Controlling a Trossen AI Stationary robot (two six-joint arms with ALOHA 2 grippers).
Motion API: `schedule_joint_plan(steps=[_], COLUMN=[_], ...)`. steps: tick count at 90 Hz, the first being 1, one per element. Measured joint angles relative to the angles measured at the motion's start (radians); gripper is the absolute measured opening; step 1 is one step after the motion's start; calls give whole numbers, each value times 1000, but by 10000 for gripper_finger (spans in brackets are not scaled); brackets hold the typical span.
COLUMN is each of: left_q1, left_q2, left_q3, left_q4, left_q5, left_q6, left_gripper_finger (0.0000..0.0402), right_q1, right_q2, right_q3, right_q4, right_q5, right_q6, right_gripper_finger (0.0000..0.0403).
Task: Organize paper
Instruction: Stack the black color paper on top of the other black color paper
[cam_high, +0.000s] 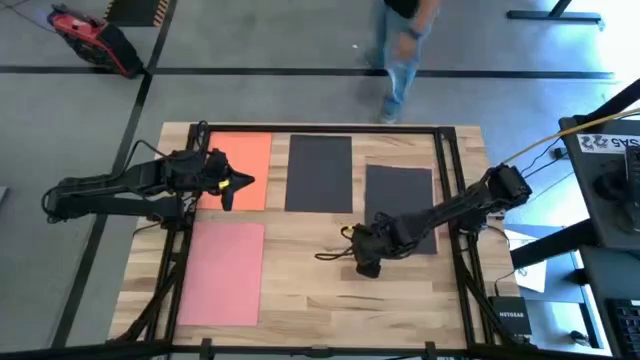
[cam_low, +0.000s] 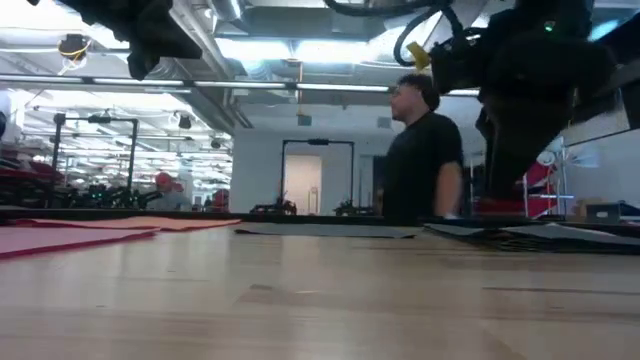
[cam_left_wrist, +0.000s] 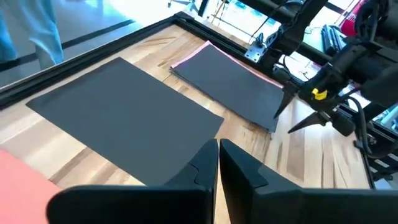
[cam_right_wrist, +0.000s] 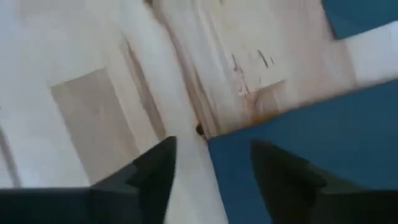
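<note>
From above, the left gripper (cam_high: 240, 181) sits over the right edge of the orange sheet (cam_high: 243, 160) at the back left, fingers pressed together, holding nothing. The right gripper (cam_high: 345, 245) hangs over bare wood just in front of the black pile (cam_high: 399, 205) on the right. A single black sheet (cam_high: 319, 173) lies mid-back and a pink sheet (cam_high: 222, 272) front left, all on the wooden table (cam_high: 310, 285). A person (cam_high: 402, 45) walks on the grey floor behind.

The low view looks level across the table, with the sheets showing as thin strips, the person (cam_low: 424, 155) standing behind, and both arms cut off at the top.

In the left wrist view the fingers (cam_left_wrist: 233, 165) are closed tight above the black sheet (cam_left_wrist: 124, 118); a pink edge peeks from under the farther pile (cam_left_wrist: 233, 84).

In the right wrist view the fingers (cam_right_wrist: 155, 165) are spread apart with nothing between them, over wood and a blue corner (cam_right_wrist: 311, 140). It's blurry, so I can't tell whether they touch it.
</note>
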Motion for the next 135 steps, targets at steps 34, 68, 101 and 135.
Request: schedule_joint_plan(steps=[34,68,101,135], left_q1=[0,0,0,0], left_q2=[0,0,0,0], left_q3=[0,0,0,0], left_q4=[-1,-31,-30,-29], left_q5=[0,0,0,-1], left_q6=[17,20,43,39], left_gripper_finger=[0,0,0,0], right_q1=[1,1,1,-6], right_q2=[1,91,90,89], right_q3=[-48,-49,-13,183], right_q4=[69,92,-3,-94], right_q5=[63,37,62,204], right_q6=[54,104,185,190], right_gripper_finger=[231,213,16,4])
